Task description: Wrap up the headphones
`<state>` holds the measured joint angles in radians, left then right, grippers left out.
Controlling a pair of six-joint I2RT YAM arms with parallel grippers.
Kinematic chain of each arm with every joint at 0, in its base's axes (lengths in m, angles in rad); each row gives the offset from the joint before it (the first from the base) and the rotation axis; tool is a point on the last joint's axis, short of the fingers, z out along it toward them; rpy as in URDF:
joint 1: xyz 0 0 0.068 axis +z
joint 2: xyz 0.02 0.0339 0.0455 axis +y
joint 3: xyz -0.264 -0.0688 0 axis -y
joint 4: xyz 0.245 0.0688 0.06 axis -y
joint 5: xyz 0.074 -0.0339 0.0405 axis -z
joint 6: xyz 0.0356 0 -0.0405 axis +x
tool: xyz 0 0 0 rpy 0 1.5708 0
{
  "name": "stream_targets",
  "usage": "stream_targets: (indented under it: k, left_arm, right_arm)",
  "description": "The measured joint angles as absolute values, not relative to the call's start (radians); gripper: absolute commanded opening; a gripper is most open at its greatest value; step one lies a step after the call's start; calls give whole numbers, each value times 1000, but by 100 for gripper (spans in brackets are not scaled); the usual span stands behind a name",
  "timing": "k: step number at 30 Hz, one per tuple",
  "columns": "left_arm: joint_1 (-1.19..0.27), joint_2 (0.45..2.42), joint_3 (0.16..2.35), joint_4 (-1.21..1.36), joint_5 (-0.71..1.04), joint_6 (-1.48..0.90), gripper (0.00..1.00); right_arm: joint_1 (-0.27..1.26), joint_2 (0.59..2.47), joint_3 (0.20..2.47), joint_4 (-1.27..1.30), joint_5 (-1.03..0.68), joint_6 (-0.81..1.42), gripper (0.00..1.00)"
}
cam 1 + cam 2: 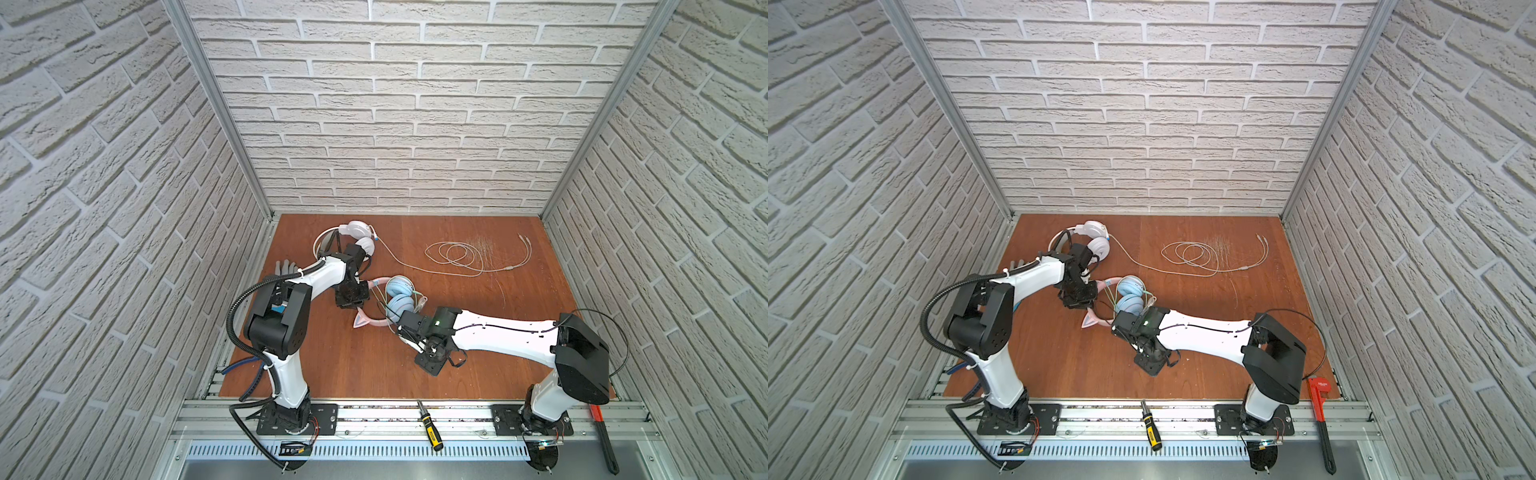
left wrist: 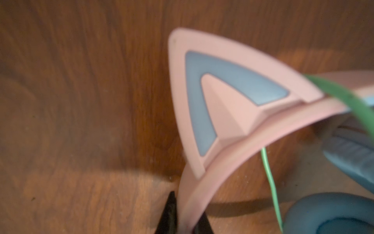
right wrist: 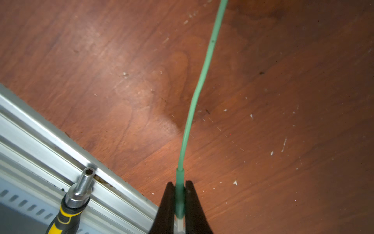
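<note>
The pink-banded headphones (image 1: 398,296) (image 1: 1128,296), with cat ears and light-blue cups, lie mid-table in both top views. My left gripper (image 2: 185,212) is shut on the pink headband (image 2: 232,154), just below a cat ear (image 2: 204,105). The green cable (image 3: 202,81) loops around the cups (image 1: 380,301), and my right gripper (image 3: 179,188) is shut on its plug end, just in front of the cups. The white headphones (image 1: 358,235) (image 1: 1094,235) lie at the back left behind my left wrist. Their white cable (image 1: 457,255) (image 1: 1196,255) lies in loose coils to the right.
A yellow-handled screwdriver (image 1: 430,426) (image 1: 1151,426) (image 3: 77,198) lies on the front aluminium rail (image 3: 40,131). A red pipe wrench (image 1: 1320,415) (image 1: 602,436) lies at the front right. A grey hand-shaped object (image 1: 286,266) sits by the left wall. Brick-patterned walls enclose three sides.
</note>
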<state>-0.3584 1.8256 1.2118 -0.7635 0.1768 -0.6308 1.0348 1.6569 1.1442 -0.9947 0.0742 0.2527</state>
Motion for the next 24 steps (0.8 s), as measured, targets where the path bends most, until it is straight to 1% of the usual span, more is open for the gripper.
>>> stream_targets:
  k: [15,24]
  left_arm:
    - [-346,1786,1245,-857,176,-533,0]
    - [-309,1762,1245,-865,162,-559,0]
  right_arm:
    - [998,1679,1152,-993,82,389,5]
    - [1000,1663,1123,-972,85,410,5]
